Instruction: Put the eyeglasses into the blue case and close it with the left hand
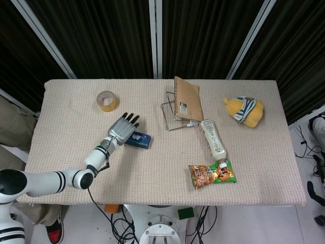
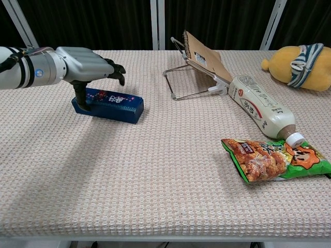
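The blue case lies shut and flat on the table, left of centre. My left hand hovers over its left end. The thumb reaches down and touches the case's near side, while the dark fingers curl in the air above the lid, apart from it. The hand covers the case's left end in the head view. No eyeglasses show in either view. My right hand is at the head view's right edge.
A tape roll sits behind the hand. A notebook on a wire stand, a white bottle, a snack bag and a yellow plush fill the table's right half.
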